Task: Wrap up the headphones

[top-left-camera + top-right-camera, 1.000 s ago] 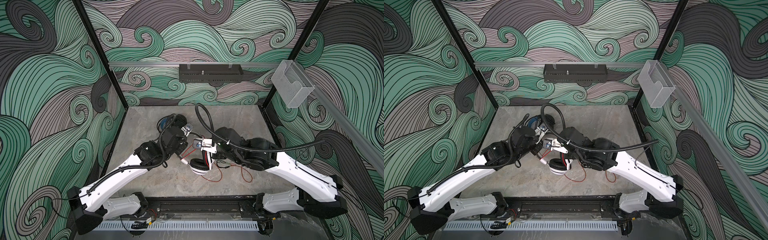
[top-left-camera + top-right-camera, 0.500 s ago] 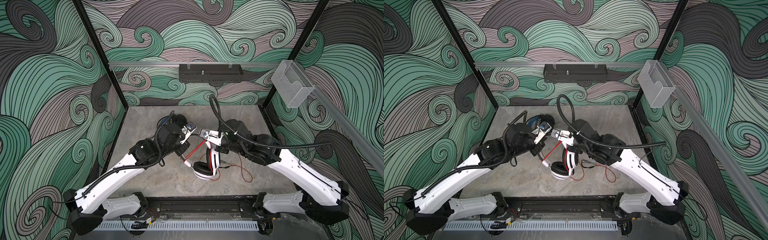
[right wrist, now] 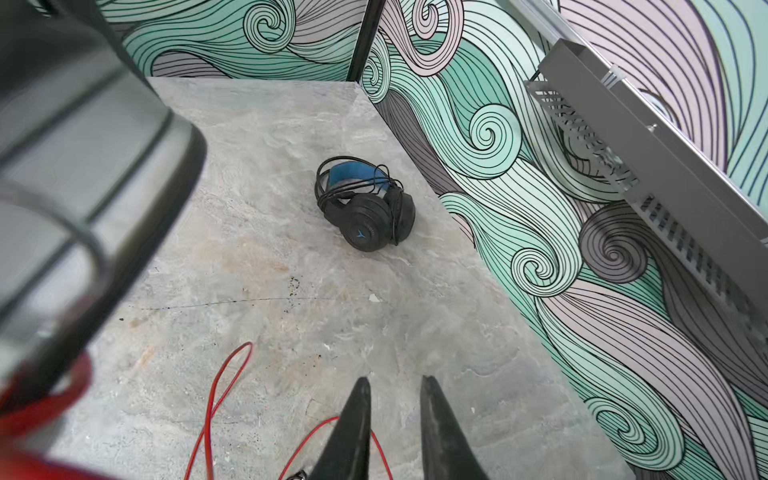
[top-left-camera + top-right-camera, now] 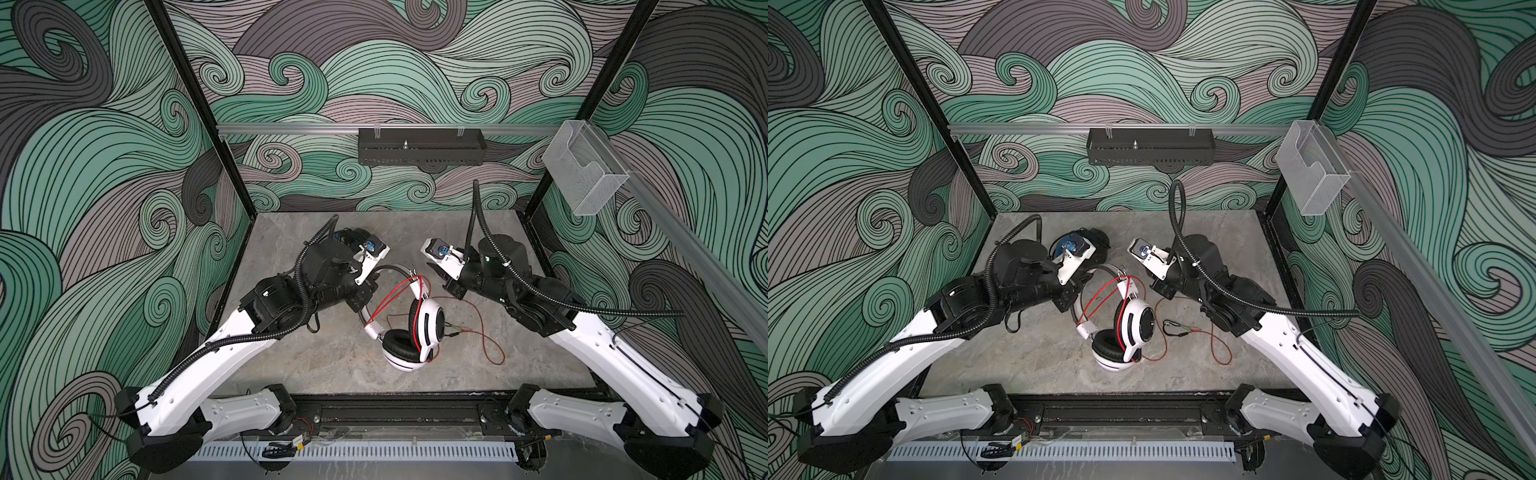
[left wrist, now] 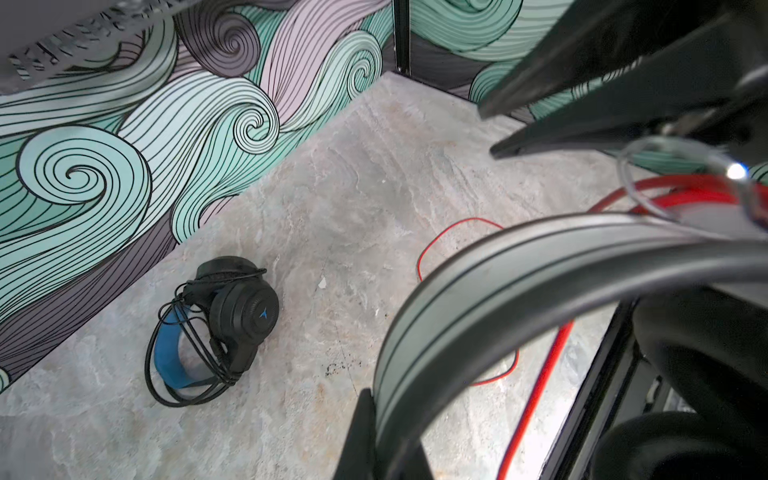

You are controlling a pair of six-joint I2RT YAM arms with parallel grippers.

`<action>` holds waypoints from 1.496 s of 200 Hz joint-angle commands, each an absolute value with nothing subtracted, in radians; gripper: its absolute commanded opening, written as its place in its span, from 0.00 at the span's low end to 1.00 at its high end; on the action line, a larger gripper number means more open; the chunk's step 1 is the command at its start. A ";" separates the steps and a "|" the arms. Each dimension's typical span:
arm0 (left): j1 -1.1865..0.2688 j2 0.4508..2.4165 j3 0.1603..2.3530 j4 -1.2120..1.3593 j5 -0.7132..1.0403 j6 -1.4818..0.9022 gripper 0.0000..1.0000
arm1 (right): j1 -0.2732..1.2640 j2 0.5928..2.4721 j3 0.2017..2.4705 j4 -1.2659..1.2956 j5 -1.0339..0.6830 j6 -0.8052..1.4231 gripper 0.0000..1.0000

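A: Where is the white-and-black headset (image 4: 1136, 328)?
B: It is hanging from the left gripper above the grey table (image 4: 332, 353), in the middle of both top views and a bit below the centre. One ear cup (image 4: 401, 347) is hanging in the air with its black pad facing up. The other cup (image 4: 432, 322) is hanging right beside it.
A: What is the left gripper (image 4: 362, 302) doing?
B: It is reaching in from the left of the frame. Its fingers (image 5: 360, 436) are pressed together, pinching the headband (image 5: 540, 266).
A: And the right gripper (image 3: 395, 395)?
B: It is hanging to the upper right of the headset, apart from it. Its fingers (image 3: 355, 419) are standing a little spread, with nothing between them.
A: Where is the red cable (image 5: 539, 395) going?
B: Some turns are running around the headband and one cup. The rest is lying loose on the table, trailing toward the right of the frame.
A: And the black headset (image 5: 237, 316)?
B: It is lying near the back wall (image 4: 374, 195), up and left of the middle in both top views, half hidden behind the left arm (image 4: 291, 291). Its black cable (image 5: 151, 374) is looping around it.
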State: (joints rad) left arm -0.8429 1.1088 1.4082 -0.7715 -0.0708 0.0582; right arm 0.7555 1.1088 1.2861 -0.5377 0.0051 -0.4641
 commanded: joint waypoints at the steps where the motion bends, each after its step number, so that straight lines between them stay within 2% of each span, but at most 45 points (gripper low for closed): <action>1: -0.845 1.105 1.485 -0.727 -0.034 -0.049 0.00 | 0.738 1.071 1.268 -0.442 -0.071 -0.376 0.34; 42: -0.844 1.119 1.565 -0.752 -0.021 -0.081 0.00 | 0.624 0.961 1.177 -0.410 -0.225 -0.246 0.73; 75: -0.844 1.142 1.645 -0.778 -0.006 -0.114 0.00 | 0.573 0.870 1.053 -0.365 -0.361 -0.151 0.84; 144: -0.845 1.180 1.730 -0.731 0.008 -0.212 0.00 | 0.572 0.867 0.816 0.017 -0.527 0.209 0.88; 216: -0.845 1.195 1.728 -0.669 0.006 -0.271 0.00 | 0.574 1.008 0.765 0.244 -0.603 0.360 0.89; 229: -0.845 1.196 1.723 -0.653 0.007 -0.282 0.00 | 0.579 1.059 0.777 0.281 -0.616 0.380 0.87; 256: -0.843 1.204 1.723 -0.620 0.000 -0.311 0.00 | 0.605 1.150 0.781 0.334 -0.647 0.382 0.79; 299: -0.827 1.204 1.736 -0.567 -0.037 -0.365 0.00 | 0.612 1.197 0.703 0.393 -0.643 0.394 0.66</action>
